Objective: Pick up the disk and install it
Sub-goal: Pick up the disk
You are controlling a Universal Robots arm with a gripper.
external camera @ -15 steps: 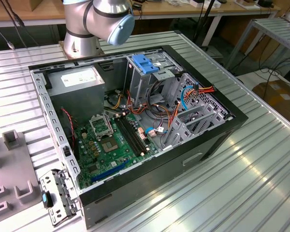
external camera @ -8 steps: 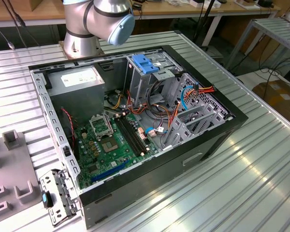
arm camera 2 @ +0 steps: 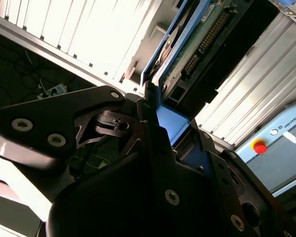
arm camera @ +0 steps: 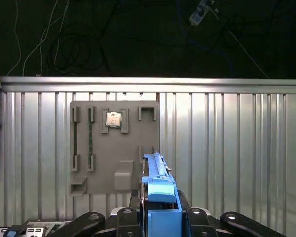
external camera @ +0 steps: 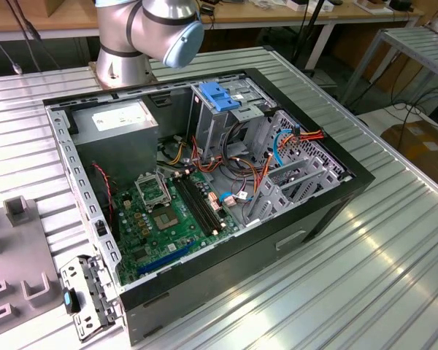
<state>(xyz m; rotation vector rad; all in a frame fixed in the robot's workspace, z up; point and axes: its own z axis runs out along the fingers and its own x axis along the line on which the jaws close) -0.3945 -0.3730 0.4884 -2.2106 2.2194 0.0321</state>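
Your claw [arm camera: 161, 206] is closed on the disk [arm camera: 156, 170], its fingers pressing either side of one end. In the first wrist view the disk stands edge-on, a blue side rail facing the camera. In the second wrist view the disk [arm camera 2: 197, 44] runs away from the claw [arm camera 2: 163, 118], circuit board showing. It is off the table [external camera: 365, 277], above the grey fixture plate [arm camera: 108, 158] that lies by the table's edge at the exterior view's left [external camera: 14, 255].

You likely have the pick-up done and the install ahead, and the hold looks like the weak point. Most of the disk hangs beyond the fingers, so a quick swing or a knock could tilt it in the grip or let it slip.

Inside the open computer case [external camera: 277, 240], loose cables [external camera: 277, 146] lie just beside the drive cage [external camera: 226, 131] under the blue latch plate [external camera: 217, 96]. They could snag a rail, and a crooked entry could jam the disk.
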